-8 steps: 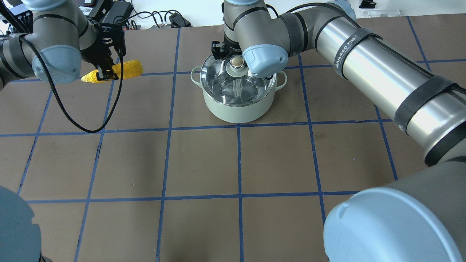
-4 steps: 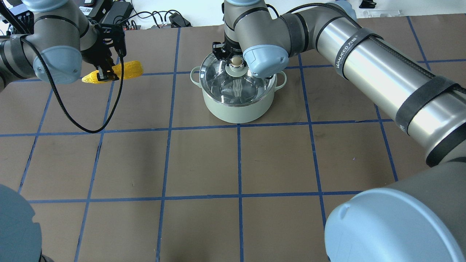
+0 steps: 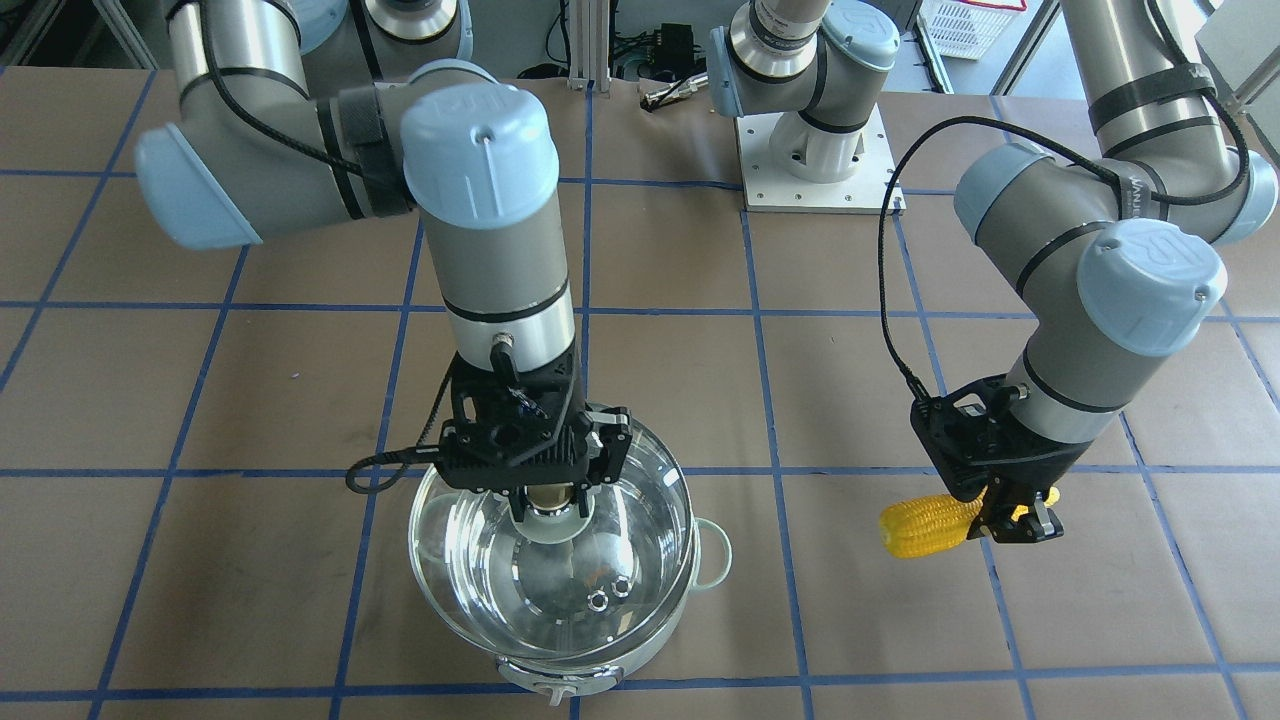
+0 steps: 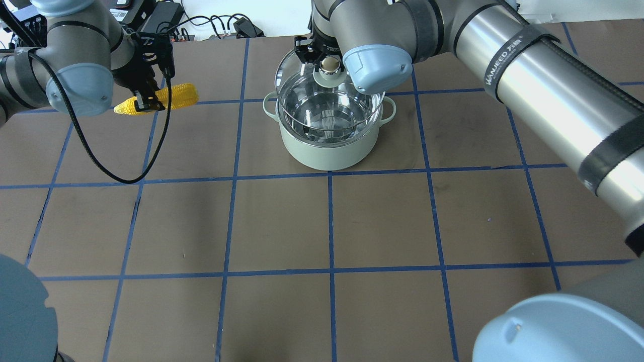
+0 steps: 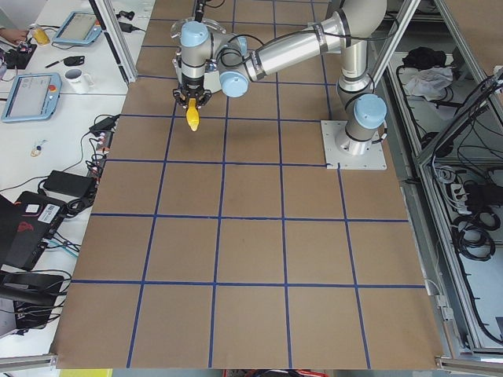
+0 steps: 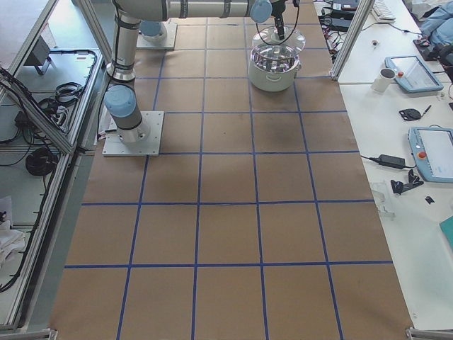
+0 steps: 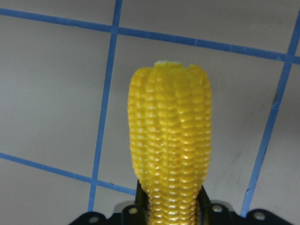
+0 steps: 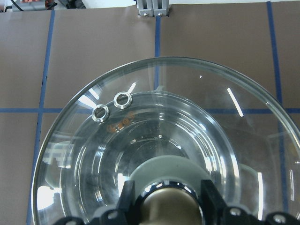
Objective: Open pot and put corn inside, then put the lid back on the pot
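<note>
The pale mint-green pot [image 4: 329, 148] stands on the table at the far middle, its steel inside showing. My right gripper [image 4: 329, 65] is shut on the cream knob of the glass lid [image 4: 291, 70] and holds the lid a little above the pot, shifted toward the far side. In the front view the lid [image 3: 560, 575] covers most of the pot [image 3: 712, 562] under my right gripper [image 3: 548, 505]. The right wrist view shows the lid [image 8: 164, 117] with its two vent holes. My left gripper [image 4: 146, 103] is shut on the yellow corn [image 4: 176, 95] and holds it level in the air to the pot's left. The corn also shows in the left wrist view [image 7: 169, 140].
Cables and power adapters [image 4: 211, 25] lie past the table's far edge. The arms' base plate [image 3: 815, 170] is at the robot's side of the table. Blue tape lines [image 4: 329, 226] grid the brown tabletop. Side tables with tablets [image 6: 425, 152] stand beyond the far edge.
My right gripper has lifted the lid off the pot and raised it slightly toward the far side. My left gripper with the corn has stayed still.
</note>
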Robot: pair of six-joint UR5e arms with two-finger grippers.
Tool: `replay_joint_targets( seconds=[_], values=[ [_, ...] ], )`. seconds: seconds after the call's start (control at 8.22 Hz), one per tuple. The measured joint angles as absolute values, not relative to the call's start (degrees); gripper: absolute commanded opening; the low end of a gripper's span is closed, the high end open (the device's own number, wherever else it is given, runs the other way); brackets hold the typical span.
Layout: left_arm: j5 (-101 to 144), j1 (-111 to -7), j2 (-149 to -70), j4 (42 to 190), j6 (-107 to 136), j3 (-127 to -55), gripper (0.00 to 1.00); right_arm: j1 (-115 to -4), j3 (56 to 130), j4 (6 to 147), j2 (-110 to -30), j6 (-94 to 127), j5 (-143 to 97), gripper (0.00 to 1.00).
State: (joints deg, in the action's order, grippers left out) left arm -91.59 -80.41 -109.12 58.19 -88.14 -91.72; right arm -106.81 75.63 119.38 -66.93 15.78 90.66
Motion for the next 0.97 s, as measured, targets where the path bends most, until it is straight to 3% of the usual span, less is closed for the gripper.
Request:
replay_joint_targets(
  seconds=[0.61,0.97],
  values=[
    [-92.14,-95.53,-107.59,49.96,-71.44,-91.22,0.0,-94.63,79.19,98.44,-84.21,6.09,86.61,0.4],
    [-92.05,-104.05,-108.6,45.53,-65.19,-89.62,0.0,-93.17,80.66,92.51,-88.47,5.06,86.75,0.4]
  ],
)
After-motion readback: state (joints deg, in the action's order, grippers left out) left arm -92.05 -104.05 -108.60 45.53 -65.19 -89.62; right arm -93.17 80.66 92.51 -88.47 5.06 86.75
